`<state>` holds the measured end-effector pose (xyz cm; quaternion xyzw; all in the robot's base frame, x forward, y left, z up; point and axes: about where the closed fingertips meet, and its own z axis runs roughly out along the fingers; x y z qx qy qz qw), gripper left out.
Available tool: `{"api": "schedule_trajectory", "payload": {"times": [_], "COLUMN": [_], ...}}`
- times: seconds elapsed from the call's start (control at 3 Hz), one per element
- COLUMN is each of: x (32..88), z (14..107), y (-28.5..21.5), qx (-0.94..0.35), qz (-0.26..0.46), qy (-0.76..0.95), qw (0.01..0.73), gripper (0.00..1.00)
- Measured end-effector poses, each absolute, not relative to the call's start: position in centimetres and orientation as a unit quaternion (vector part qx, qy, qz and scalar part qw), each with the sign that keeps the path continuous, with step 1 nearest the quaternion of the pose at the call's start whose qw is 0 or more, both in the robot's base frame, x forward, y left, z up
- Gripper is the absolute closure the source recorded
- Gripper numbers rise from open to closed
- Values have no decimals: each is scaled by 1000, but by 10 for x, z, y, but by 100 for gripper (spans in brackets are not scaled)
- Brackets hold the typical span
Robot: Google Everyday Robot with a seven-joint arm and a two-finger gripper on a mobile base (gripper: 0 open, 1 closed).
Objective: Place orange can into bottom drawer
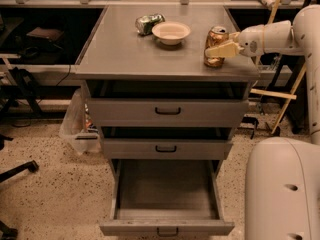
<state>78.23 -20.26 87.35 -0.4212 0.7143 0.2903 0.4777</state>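
The gripper (220,48) reaches in from the right over the counter (130,49), level with the upright orange can (215,60) and set across its front. Whether it is clamped on the can I cannot tell. Left of the gripper sit a bowl (171,32) and, beyond it, a green can (149,23). Far below the gripper, the bottom drawer (165,189) stands pulled open.

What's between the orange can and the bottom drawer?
The cabinet top and the two upper drawers. The gripper is at the orange can on the cabinet top, right side; the bottom drawer is pulled out beyond the two upper drawers, nothing seen inside.
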Motion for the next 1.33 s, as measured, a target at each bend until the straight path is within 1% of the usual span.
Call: {"api": "schedule_trajectory", "payload": {"times": [0.33,0.67,1.0,1.33], "x": [782,759,704,643], "z": [873,875,947,1047], "y": [-203,-214,-255,-278], "qx": [-421,-423,-411,-393], "qz": [290,308,292,237], "qy": [714,708,676,629], "qw": [478,474,537,627], "gripper": [85,100,100,100]}}
